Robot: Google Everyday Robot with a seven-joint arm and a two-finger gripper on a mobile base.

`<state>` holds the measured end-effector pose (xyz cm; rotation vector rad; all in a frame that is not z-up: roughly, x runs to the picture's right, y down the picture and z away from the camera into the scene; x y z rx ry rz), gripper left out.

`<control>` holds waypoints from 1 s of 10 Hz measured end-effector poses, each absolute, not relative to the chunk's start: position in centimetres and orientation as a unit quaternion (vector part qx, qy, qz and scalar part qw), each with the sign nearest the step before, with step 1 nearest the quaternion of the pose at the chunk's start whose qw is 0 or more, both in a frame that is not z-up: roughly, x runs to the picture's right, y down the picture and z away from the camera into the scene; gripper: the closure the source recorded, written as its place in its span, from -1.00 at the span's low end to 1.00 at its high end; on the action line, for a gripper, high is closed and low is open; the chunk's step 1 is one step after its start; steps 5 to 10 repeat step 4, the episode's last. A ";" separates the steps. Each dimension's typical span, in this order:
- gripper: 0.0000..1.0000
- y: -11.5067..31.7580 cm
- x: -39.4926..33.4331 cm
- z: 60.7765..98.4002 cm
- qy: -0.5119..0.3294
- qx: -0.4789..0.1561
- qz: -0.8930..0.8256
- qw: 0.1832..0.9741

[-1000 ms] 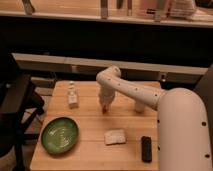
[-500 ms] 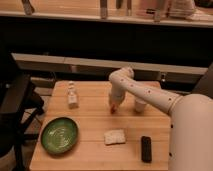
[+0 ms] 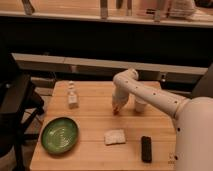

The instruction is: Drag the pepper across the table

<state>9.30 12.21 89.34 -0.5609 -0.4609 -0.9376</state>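
Note:
My white arm reaches in from the right over the light-wood table point(image 3: 95, 120). The gripper point(image 3: 117, 107) points down near the table's middle, just left of a white cup point(image 3: 140, 104). A small red-orange pepper point(image 3: 116, 111) shows right at the gripper's tip, touching the tabletop. The gripper's body hides most of the pepper.
A green plate point(image 3: 59, 134) lies at the front left. A small clear bottle point(image 3: 73, 96) stands at the back left. A pale sponge-like block point(image 3: 115, 136) and a black rectangular object point(image 3: 146, 148) lie toward the front. A black chair point(image 3: 15, 110) stands left of the table.
The gripper has moved rightward across the table over the last second, with the pepper at its tip, and now sits close beside the white cup.

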 end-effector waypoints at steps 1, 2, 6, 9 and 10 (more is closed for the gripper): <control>1.00 12.3 9.8 89.3 -0.217 -0.265 -0.439 0.831; 1.00 12.4 10.1 89.2 -0.217 -0.266 -0.437 0.832; 1.00 12.5 10.9 89.1 -0.217 -0.266 -0.435 0.832; 1.00 12.5 10.9 89.1 -0.217 -0.266 -0.435 0.832; 1.00 12.5 10.9 89.1 -0.217 -0.266 -0.435 0.832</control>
